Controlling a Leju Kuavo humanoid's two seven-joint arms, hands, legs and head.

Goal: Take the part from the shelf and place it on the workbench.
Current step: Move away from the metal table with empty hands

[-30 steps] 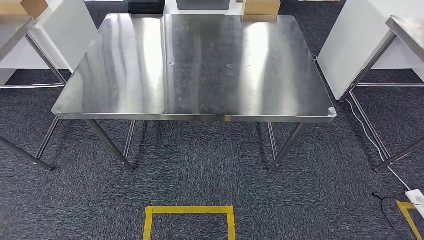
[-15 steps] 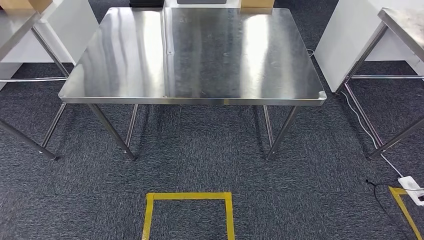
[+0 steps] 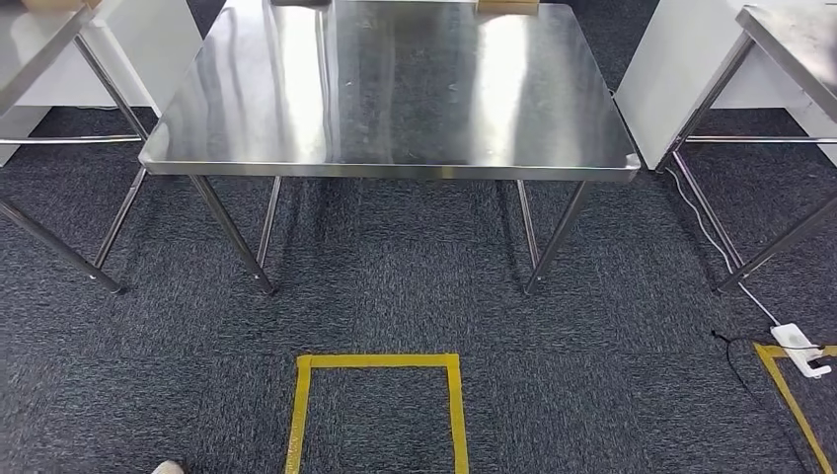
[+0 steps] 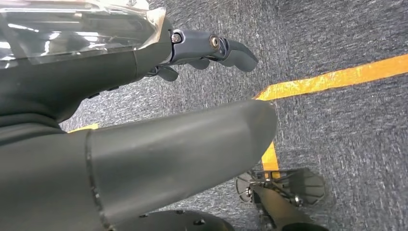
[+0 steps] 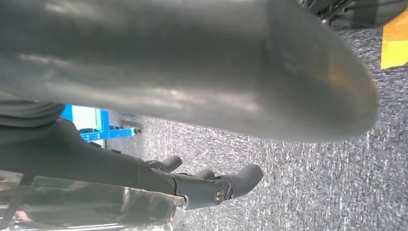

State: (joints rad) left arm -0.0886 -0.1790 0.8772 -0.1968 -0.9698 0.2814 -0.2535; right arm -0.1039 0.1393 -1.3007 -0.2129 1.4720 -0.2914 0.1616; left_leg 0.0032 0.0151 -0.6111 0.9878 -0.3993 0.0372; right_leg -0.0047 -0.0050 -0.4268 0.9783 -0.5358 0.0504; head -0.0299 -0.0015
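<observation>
The steel workbench (image 3: pixel 395 170) stands ahead of me in the head view, its top bare and glaring under the lights. My left hand (image 4: pixel 120 67) hangs over the dark carpet, its dark fingers (image 4: pixel 226 48) slightly bent and apart from the thick thumb (image 4: pixel 183 149), with nothing between them. My right hand (image 5: pixel 120 168) hangs the same way, fingers (image 5: pixel 231 185) spread off the thumb (image 5: pixel 216 72) and holding nothing. A shiny clear film lies along the back of each hand.
A yellow tape square (image 3: pixel 377 361) marks the carpet in front of me. More steel tables stand at the left (image 3: pixel 39 39) and right (image 3: pixel 790 30). A white power strip (image 3: pixel 798 348) with its cable lies on the floor at right. A blue frame (image 5: pixel 96 127) stands behind.
The whole head view has shifted: the workbench sits higher and smaller in the picture and more floor shows below, so the camera has drawn back from it.
</observation>
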